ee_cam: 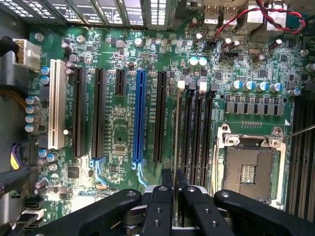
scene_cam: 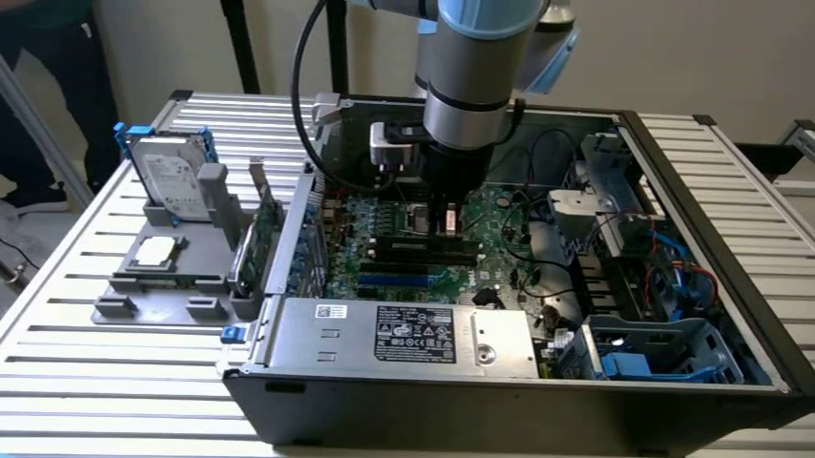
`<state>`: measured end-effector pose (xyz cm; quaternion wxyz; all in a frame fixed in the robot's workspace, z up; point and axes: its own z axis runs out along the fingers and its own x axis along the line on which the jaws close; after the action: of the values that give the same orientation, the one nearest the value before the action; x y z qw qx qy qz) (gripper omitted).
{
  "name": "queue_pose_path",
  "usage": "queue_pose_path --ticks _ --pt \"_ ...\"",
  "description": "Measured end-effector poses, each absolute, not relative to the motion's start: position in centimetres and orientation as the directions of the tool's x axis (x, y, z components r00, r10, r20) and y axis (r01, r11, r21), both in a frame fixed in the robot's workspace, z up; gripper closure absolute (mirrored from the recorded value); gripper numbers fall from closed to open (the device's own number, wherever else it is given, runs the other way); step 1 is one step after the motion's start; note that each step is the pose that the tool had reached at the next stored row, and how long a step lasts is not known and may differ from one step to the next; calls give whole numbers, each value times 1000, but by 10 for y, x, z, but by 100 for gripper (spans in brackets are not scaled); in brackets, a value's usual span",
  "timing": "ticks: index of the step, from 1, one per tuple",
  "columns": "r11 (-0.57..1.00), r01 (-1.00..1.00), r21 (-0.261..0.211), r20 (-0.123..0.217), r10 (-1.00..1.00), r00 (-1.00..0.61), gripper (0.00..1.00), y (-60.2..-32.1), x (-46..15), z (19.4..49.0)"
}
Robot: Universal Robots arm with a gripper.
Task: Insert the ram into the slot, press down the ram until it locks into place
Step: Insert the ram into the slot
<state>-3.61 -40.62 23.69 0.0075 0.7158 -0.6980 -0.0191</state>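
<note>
The arm point(scene_cam: 471, 76) comes straight down from above into the open computer case point(scene_cam: 510, 410), its wrist vertical and the claw point(ee_cam: 175, 196) low over the motherboard point(ee_cam: 118, 142). The two black fingers point(ee_cam: 160, 206) are closed on the ram point(ee_cam: 176, 142), pinching it by its flat faces.

In the wrist view the ram is seen edge-on, as a thin pale line running away from the claw. It runs parallel to the bank of black memory sockets and stands at that bank's edge, on the side toward the bright blue socket point(ee_cam: 140, 118). The slot point(ee_cam: 198, 132) is one of these long, narrow black sockets, with pale clips at their far ends. I cannot tell whether the ram's lower edge is already in a socket or just above it. On the bank's other side is the square silver processor socket point(ee_cam: 248, 172), and beyond the blue socket are more black sockets and a white one point(ee_cam: 56, 103).

Besides the motherboard, the case holds a silver power supply point(scene_cam: 395, 329) at its near edge. At the exterior view's left, a grey tray point(scene_cam: 153, 286) on the slatted table point(scene_cam: 76, 363) carries a hard drive point(scene_cam: 172, 176) standing upright, a processor chip point(scene_cam: 156, 250) lying flat and a green expansion card point(scene_cam: 263, 239) on edge.
</note>
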Motion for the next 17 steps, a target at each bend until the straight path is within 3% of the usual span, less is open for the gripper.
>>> queue_pose_path --ticks 17 --pt "-25 -999 23 -16 -1000 25 86 -403 -38 231"
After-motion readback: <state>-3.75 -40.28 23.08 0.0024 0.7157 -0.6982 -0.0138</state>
